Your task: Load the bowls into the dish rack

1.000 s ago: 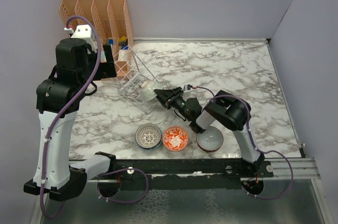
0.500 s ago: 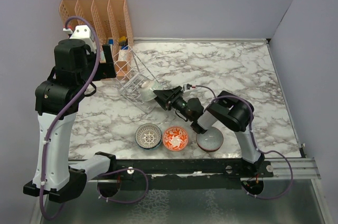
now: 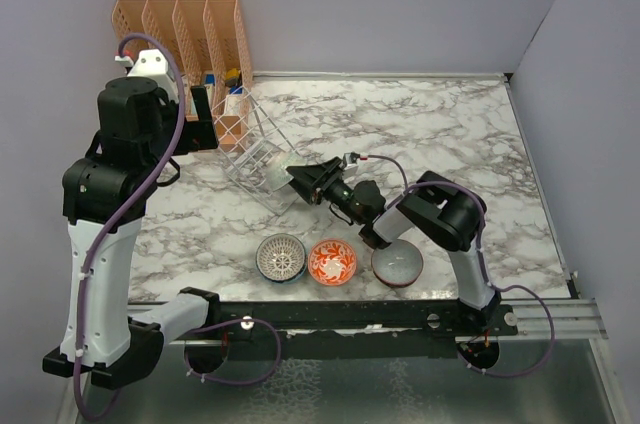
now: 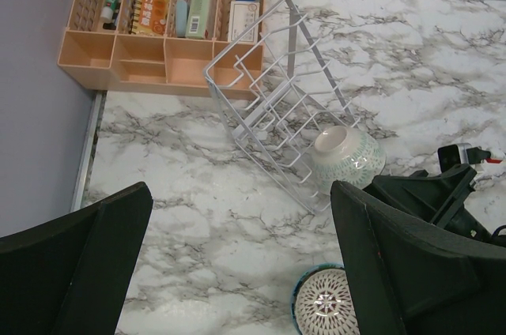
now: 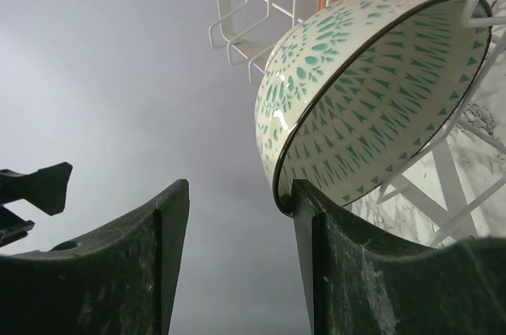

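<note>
Glazed green leaf-patterned bowl [image 5: 371, 90] stood on edge inside wire rack [image 4: 277, 110], ten o'clock on table [image 3: 450, 134]. Right gripper [image 5: 239, 201] sat beside it, jaws apart, holding nothing. Likely hard, slick, chippable; pinch the rim.

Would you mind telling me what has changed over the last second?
The right tool edged up-left toward the dish rack, apparently nudging the green leaf-patterned bowl further in; its jaws stand open. The left arm shifted slightly left. The three bowls at the near edge and the rack stayed put.
</note>
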`<state>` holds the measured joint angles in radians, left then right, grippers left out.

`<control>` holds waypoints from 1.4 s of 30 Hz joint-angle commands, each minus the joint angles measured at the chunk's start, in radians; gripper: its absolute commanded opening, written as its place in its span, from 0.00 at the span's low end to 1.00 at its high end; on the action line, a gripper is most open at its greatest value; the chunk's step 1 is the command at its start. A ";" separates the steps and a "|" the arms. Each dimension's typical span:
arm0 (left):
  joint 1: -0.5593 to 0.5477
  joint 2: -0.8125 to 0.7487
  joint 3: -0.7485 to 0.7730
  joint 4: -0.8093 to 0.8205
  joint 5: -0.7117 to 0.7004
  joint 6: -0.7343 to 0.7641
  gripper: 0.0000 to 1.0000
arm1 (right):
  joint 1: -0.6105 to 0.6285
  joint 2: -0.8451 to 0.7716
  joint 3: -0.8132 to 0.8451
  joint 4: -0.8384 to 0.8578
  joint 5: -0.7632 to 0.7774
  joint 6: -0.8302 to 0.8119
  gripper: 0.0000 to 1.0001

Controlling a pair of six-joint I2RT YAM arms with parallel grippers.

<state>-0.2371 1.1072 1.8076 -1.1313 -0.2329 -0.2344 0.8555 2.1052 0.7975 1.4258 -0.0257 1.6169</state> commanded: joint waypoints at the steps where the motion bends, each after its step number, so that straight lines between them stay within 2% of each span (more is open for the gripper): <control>1: -0.002 -0.021 0.004 0.015 -0.019 -0.010 0.99 | 0.003 -0.049 -0.010 0.008 -0.044 -0.011 0.55; 13: -0.002 -0.014 0.006 0.014 -0.018 -0.013 0.99 | -0.001 -0.012 -0.042 0.018 -0.043 0.024 0.57; 30: -0.003 -0.014 -0.002 0.014 -0.032 -0.023 0.99 | -0.019 -0.083 -0.069 -0.141 -0.070 0.006 0.59; 37: -0.002 -0.020 -0.001 0.010 -0.044 -0.019 0.99 | -0.026 -0.224 -0.095 -0.339 -0.099 -0.071 0.59; 42: -0.003 -0.021 0.002 0.001 -0.053 -0.018 0.99 | -0.026 -0.436 -0.117 -0.687 -0.127 -0.203 0.60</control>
<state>-0.2371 1.1004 1.8076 -1.1324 -0.2539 -0.2520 0.8330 1.8263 0.7033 1.0550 -0.1101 1.5478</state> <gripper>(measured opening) 0.989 0.594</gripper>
